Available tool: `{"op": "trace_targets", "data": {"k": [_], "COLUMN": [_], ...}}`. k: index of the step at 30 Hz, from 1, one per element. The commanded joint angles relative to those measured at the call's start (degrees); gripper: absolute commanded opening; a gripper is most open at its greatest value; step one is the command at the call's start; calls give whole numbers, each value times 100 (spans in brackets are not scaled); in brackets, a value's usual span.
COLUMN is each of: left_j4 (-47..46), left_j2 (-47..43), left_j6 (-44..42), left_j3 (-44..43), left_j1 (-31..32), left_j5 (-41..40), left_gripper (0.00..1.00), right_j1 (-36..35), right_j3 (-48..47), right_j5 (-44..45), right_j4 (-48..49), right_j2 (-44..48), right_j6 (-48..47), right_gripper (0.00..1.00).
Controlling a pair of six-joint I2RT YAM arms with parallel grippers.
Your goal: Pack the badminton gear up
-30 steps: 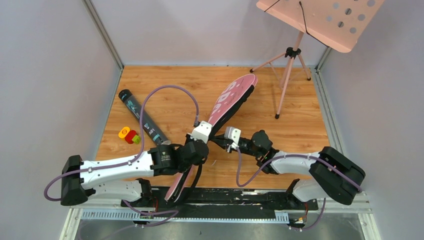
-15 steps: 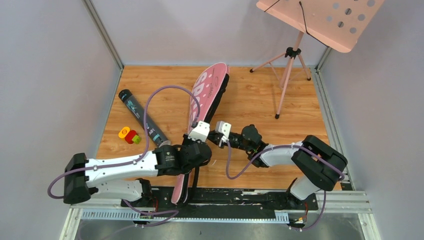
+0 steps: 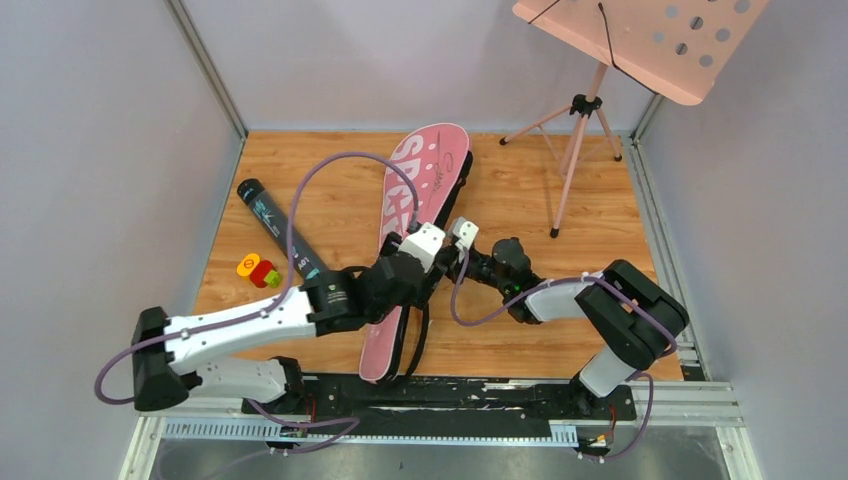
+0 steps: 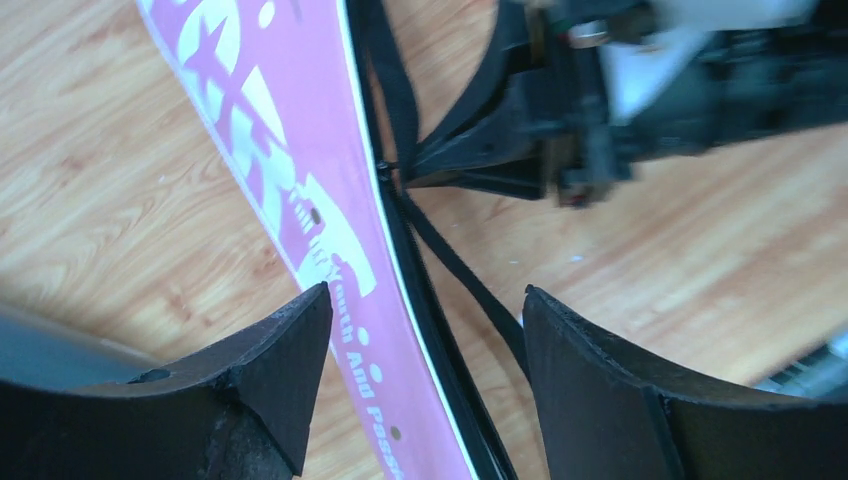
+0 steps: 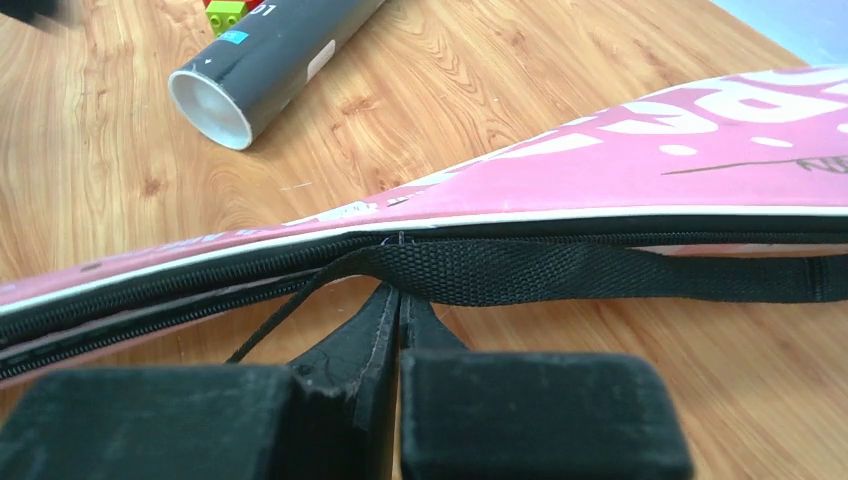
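The pink "SPORT" racket bag (image 3: 420,175) is held up off the wooden table by my right gripper, running from the back centre towards the near edge. My left gripper (image 3: 428,258) hovers over its middle, open, with the bag's pink face (image 4: 290,190) and its black strap (image 4: 470,290) showing between the fingers and nothing held. My right gripper (image 3: 450,262) meets the bag's right edge, shut on the black strap (image 5: 600,270) where it joins the zip side; in the right wrist view the gripper (image 5: 400,300) has its tips tucked under that strap. The long black tube (image 3: 285,232) lies to the left.
A small orange, red and green toy (image 3: 258,270) sits beside the tube near the left wall. The pink music stand (image 3: 640,40) rises at the back right, its tripod legs (image 3: 562,185) on the table. Grey walls close in the left, back and right sides.
The bag has swung from pointing back-right to pointing straight back and is now held up off the table. My left gripper has opened and let go of it. The right gripper stayed shut and moved towards the back with it.
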State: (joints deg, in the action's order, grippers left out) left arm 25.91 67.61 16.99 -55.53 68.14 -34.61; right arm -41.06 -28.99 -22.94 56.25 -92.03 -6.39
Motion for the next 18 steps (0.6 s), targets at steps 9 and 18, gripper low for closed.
{"op": "trace_targets", "data": {"k": [9,18], "left_j4": [1324,1280], "left_j2": [-1904,-1307], "left_j6": [365,482], "left_j3": [623,801], "left_j1": [2,1309], "left_j5": [2273,456], "left_gripper": [84,89], "right_j1": [285,479], "right_j3": [-857,-2229], "right_j5": [742,1093], "right_j4": [-55,-2092], "right_j2": [-25,144], "right_j6": [1319,2075], "right_gripper": [0,0]}}
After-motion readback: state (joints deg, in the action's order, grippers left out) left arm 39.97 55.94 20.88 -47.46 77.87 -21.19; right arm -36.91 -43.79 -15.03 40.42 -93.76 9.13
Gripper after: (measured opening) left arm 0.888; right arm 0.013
